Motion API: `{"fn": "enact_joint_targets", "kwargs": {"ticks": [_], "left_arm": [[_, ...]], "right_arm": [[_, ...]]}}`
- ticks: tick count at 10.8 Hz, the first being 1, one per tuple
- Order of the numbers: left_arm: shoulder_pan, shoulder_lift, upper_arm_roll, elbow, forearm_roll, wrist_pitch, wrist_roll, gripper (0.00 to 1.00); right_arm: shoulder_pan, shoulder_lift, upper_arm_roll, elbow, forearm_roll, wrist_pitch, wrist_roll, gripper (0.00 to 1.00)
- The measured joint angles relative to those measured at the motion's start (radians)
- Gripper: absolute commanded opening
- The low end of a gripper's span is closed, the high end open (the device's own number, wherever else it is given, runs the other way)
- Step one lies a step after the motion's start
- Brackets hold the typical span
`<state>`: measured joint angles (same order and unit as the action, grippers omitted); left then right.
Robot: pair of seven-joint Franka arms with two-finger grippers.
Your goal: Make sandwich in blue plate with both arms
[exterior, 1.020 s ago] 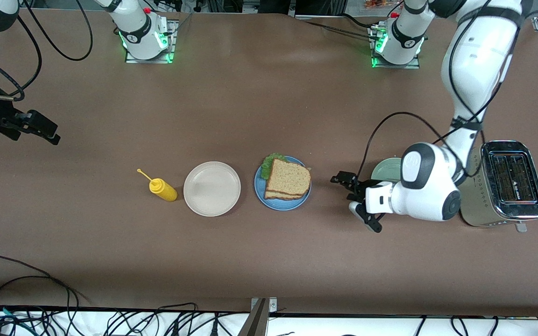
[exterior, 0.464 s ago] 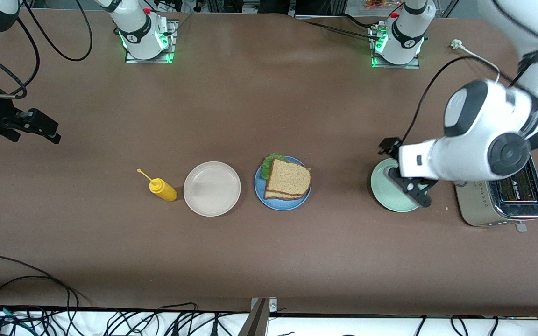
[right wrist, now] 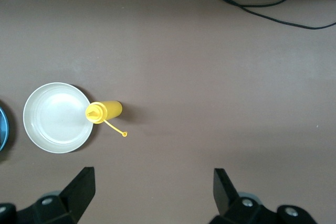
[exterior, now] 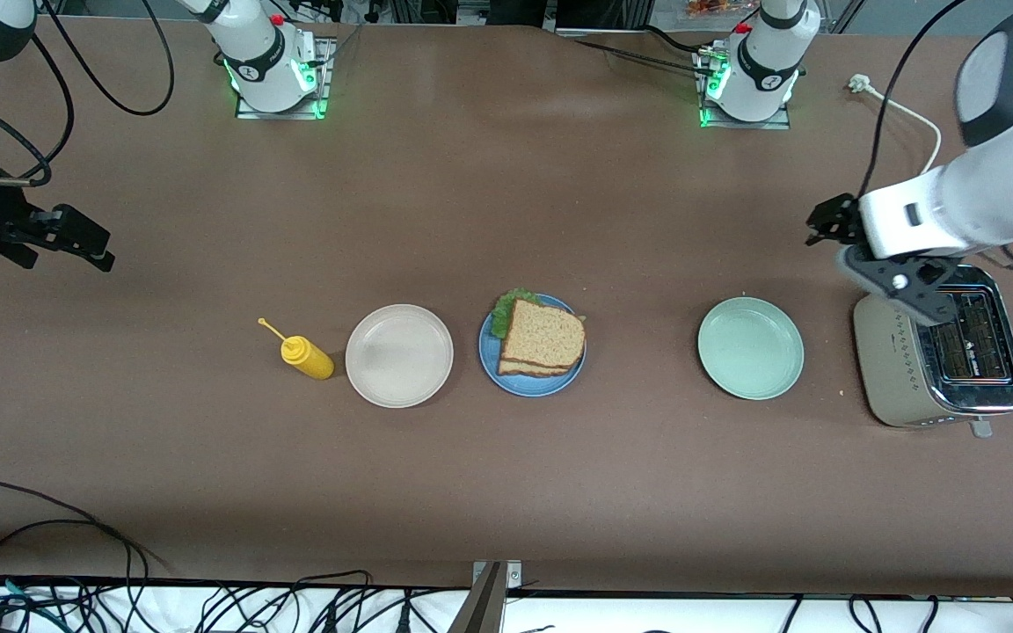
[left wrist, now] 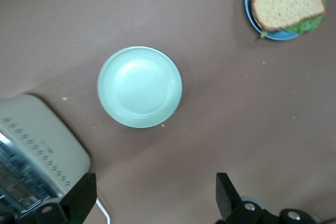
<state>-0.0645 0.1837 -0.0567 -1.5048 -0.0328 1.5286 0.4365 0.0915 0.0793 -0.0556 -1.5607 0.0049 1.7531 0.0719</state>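
Two hands: I see both robot hands up in the air, and both hold nothing.
Left hand (exterior: 867, 255): its black fingers are spread wide, and it hangs over the silver metal toaster (exterior: 942, 352) at the left arm's end of the table.
Right hand (exterior: 76, 239): its fingers are wide apart too, over bare brown table (exterior: 506, 492) at the right arm's end. This arm waits.
Sandwich (exterior: 541, 338): two brown bread slices with a ruffled green leaf between them. It sits on the round blue plate (exterior: 491, 356) in the middle of the table.
Other things: a round pale green plate (exterior: 750, 348) lies between the blue plate and the toaster. A round off-white plate (exterior: 399, 355) lies just beside the blue plate, toward the right arm's end. A small yellow squeeze bottle (exterior: 305, 356) lies on its side next to the off-white plate.
Step now: I think the sandwich is made, because the top slice is already on.
Next move: I think nothing more needs picking up. I would park both arms well away from the plates and the toaster.
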Motion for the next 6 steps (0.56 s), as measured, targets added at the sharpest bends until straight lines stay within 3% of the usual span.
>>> {"fn": "enact_joint_targets", "kwargs": {"ticks": [3,6], "left_arm": [[0.003,-0.083,0.014,-0.038,0.063,0.047,-0.038,1.00],[0.004,-0.168,0.010,-0.089,0.073,0.057,-0.248,1.00]], "right_arm": [[0.000,0.000,0.000,0.000,0.000,0.000,0.000,1.00],[0.000,0.001,0.000,0.000,0.000,0.000,0.000,1.00]]}}
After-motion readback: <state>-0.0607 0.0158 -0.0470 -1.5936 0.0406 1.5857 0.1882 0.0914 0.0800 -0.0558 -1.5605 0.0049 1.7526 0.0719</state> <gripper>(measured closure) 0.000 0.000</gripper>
